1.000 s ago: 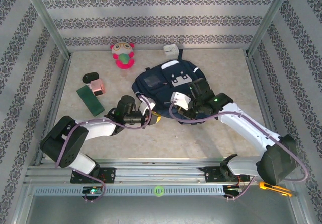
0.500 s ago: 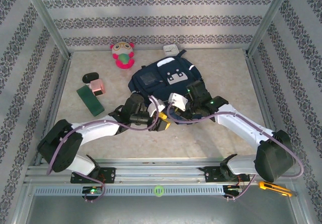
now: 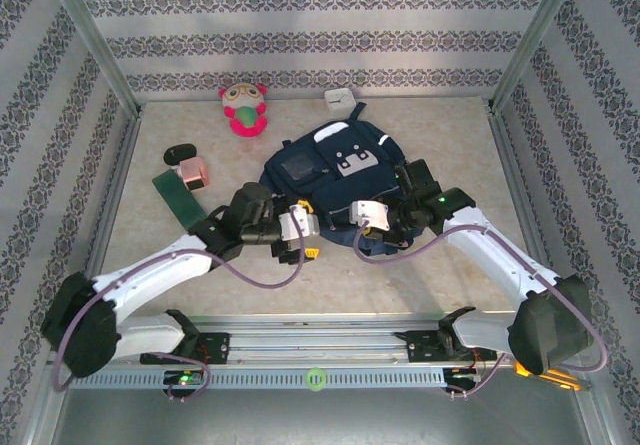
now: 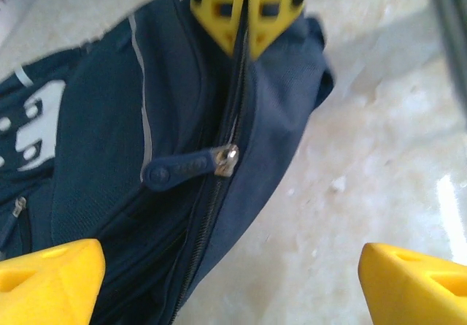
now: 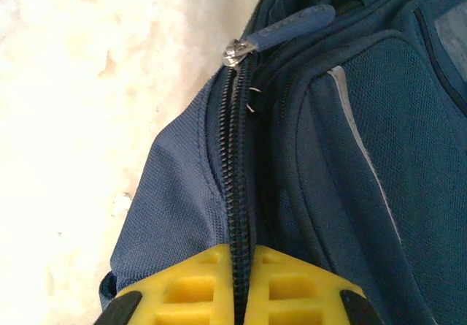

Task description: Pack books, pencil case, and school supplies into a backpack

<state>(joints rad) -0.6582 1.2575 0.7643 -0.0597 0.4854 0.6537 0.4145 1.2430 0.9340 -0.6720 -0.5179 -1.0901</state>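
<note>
One large navy-blue fabric backpack (image 3: 300, 170) with thin white stripes lies flat mid-table (image 3: 450, 265), its zip edge turned toward six o'clock. Left two-finger gripper (image 4: 233, 281) has sprung from shut to wide apart within the last second and now holds nothing (pack fabric merely lies between its yellow fingertips (image 4: 44, 277)), so the zip looks to have been let go. Right gripper (image 5: 241, 296) stays pinched tight on the zip seam, anchoring the bag. Dark green flat rectangular piece (image 3: 178, 197) and pink block (image 3: 193, 172) sit at nine o'clock from the pack, well apart; packing, I judge, has hardly begun. Small blue zipper pull (image 4: 182, 169) hangs free from its metal slider (image 4: 230, 153). Raised lettering on the pull is too blurred to read; the white patch (image 3: 350, 155) shows dark shapes, no legible words.
</note>
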